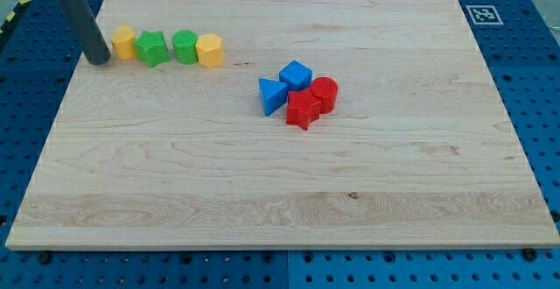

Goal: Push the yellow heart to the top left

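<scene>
Tip beside block row, bench [262,193] top left.
My tip [98,61] sits just left of the yellow heart [124,42]; no hand shows, state unknown.

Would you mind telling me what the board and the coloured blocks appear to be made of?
The board looks like pale, matte wood: grain lines and a small knot show. The blocks, such as the red star and blue cube, look like smooth, solid-coloured plastic, possibly painted wood.
</scene>
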You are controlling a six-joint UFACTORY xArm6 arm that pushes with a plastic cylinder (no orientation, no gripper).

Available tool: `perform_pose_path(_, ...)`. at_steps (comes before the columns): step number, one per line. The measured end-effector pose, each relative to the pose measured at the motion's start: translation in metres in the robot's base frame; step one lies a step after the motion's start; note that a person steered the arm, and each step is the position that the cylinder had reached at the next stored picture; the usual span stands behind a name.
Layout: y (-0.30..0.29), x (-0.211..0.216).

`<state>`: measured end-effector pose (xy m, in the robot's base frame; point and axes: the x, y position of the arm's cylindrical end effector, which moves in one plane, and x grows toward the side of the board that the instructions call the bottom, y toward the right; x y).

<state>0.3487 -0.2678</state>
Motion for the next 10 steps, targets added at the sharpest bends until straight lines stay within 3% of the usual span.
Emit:
perform_pose_path(3, 0.012, -0.012)
perform_pose_path(6, 0.06, -0.027)
perform_pose_path(10, 0.06, -0.054)
